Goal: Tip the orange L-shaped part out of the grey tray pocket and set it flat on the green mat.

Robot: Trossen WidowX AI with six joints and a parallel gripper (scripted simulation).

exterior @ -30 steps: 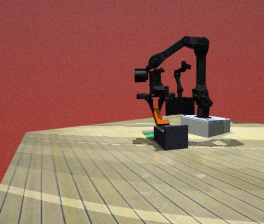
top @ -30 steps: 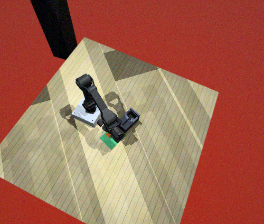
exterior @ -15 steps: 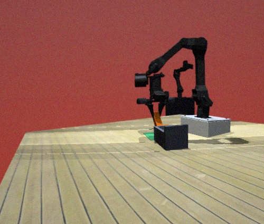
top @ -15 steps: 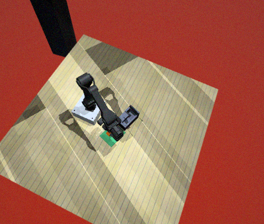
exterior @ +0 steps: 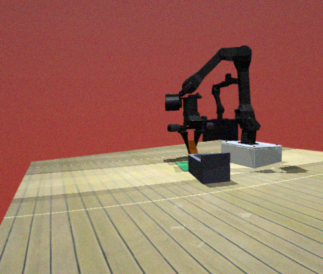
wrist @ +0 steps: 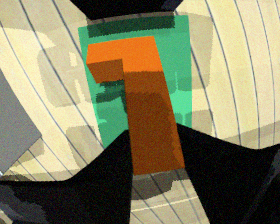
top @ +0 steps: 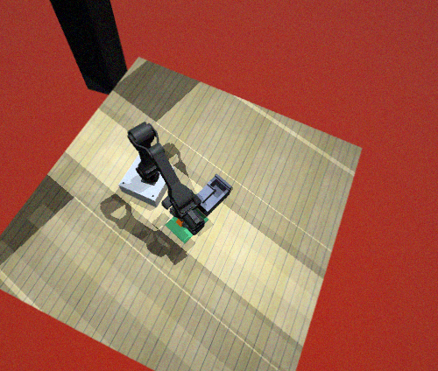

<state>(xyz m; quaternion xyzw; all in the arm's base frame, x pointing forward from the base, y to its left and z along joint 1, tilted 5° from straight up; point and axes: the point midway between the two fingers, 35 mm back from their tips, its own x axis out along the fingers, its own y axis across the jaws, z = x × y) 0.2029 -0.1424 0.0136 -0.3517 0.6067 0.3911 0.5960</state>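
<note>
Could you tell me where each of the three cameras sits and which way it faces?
Top: high overhead, tilted down at the wooden floor; shows the whole arm, its base, the grey tray.
Exterior: low at floor level, looking across at the tray; shows the arm side-on, gripper pinching the orange part.
Wrist: on the gripper, facing down; shows both fingers, the part over the green mat.
All three share the part, mat and tray.
</note>
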